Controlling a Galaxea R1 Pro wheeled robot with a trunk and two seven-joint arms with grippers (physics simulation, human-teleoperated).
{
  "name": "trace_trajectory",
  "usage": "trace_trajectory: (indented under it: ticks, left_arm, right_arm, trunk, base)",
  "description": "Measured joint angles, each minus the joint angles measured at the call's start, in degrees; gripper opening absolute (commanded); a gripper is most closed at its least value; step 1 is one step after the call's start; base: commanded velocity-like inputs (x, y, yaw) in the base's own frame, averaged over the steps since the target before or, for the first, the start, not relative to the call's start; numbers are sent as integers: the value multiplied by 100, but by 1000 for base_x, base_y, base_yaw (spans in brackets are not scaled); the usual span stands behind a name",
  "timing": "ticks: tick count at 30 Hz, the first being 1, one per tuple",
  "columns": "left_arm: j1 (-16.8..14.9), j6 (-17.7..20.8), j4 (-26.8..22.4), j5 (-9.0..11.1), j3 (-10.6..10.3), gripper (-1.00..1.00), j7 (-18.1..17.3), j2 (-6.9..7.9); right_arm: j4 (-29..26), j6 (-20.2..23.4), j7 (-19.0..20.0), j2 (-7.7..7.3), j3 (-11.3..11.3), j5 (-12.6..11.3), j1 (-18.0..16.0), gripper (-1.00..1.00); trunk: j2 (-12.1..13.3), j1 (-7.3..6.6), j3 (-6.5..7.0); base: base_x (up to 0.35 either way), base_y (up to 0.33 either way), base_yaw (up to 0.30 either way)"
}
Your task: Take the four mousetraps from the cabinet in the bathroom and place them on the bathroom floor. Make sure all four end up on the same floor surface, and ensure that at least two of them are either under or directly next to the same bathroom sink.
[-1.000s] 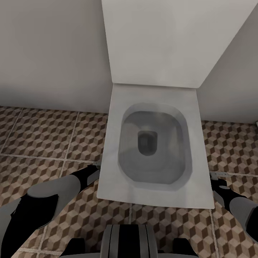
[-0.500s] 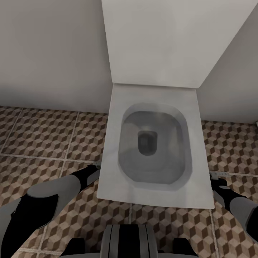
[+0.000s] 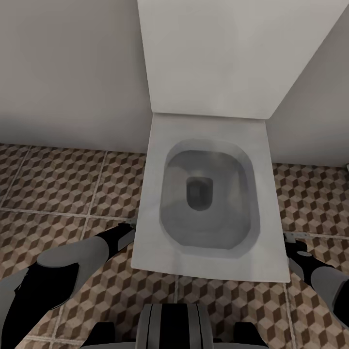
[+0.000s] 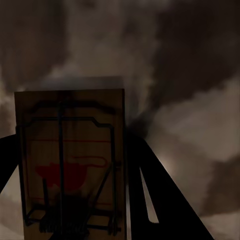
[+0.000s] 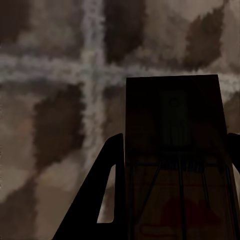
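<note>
The robot faced a white toilet (image 3: pixel 213 194) set against the wall, with the patterned bathroom floor (image 3: pixel 58 184) spreading to both sides of it. The left gripper (image 3: pixel 130 227) sat low just beside the toilet's left edge, and the right gripper (image 3: pixel 290 238) just beside its right edge.

Each hand carried 1 mousetrap. In the left wrist view, the left mousetrap (image 4: pixel 70 160) was pinched between the dark fingers (image 4: pixel 165 200), its long axis running along them and out past the tips, wire side toward the camera, above blurred tile. In the right wrist view, the right mousetrap (image 5: pixel 175 155) was clamped the same way between the fingers (image 5: pixel 100 190), lengthwise, over a grout crossing.

A red mouse figure was printed on each board; no lettering could be read.

No sink showed beside the toilet, so the 2 traps probably needed carrying elsewhere before being set down.
</note>
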Motion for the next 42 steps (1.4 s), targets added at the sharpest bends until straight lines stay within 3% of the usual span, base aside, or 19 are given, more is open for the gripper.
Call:
trace_trajectory:
  ticks: [21, 22, 42]
  left_arm:
    - [-77, 86, -2, 122, 51, 100, 46, -6]
    - [-77, 86, -2, 122, 51, 100, 46, -6]
    - [-77, 86, -2, 122, 51, 100, 46, -6]
  right_arm:
    - [7, -16, 11, -3, 1, 2, 8, -100]
    - [7, -26, 11, -3, 1, 2, 7, 100]
    - [14, -48, 0, -4, 1, -15, 6, 100]
  trunk:
    - [0, -34, -80]
    - [0, -34, -80]
    - [0, -34, -81]
  base:
    - [0, 0, 0]
    - [0, 0, 0]
    - [0, 0, 0]
